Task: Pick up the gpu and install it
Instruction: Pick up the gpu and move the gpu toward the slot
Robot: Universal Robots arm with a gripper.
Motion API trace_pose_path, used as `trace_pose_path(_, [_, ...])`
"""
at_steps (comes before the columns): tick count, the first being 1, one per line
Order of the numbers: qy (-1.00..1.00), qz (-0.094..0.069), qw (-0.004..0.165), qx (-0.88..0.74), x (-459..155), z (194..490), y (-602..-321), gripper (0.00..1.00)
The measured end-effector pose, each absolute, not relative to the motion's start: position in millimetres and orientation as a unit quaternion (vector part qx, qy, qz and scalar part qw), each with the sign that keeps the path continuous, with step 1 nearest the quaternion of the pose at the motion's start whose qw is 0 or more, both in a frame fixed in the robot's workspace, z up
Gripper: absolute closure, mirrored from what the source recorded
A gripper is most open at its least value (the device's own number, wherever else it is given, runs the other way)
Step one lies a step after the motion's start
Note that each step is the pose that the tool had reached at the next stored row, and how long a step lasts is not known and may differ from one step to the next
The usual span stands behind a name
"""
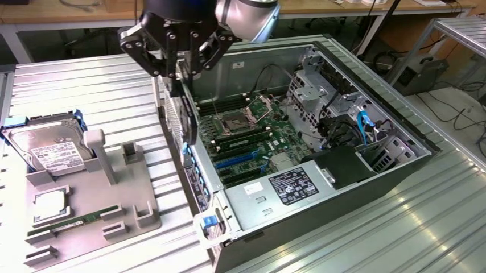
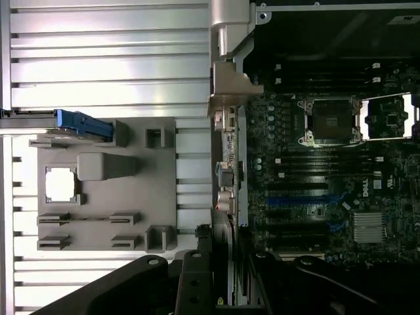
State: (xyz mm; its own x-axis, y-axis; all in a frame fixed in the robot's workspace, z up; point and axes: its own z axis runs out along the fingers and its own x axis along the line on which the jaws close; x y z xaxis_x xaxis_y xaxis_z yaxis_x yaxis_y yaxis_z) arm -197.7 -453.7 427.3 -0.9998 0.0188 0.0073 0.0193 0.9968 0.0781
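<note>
Fingers (image 2: pixel 193 282) on gpu (image 1: pixel 180 116) — "DELL"-marked motherboard (image 2: pixel 315 170) near.

My arm (image 1: pixel 244 14) runs off the exterior view's top edge. My pincer (image 1: pixel 182 73) covers the top of the gpu (image 1: pixel 177 120); hanging edge-on, its faces stay hidden. The wrist view's frame edge cuts my fingers (image 2: pixel 193 283). The hard drive (image 1: pixel 47 149) label is too small to read.
</note>
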Motion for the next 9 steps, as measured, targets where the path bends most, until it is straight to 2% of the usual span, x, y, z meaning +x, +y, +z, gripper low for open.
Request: trace_pose_path(9, [-0.999, -0.039, 0.003, -0.007, -147, 427, -454, 0.74])
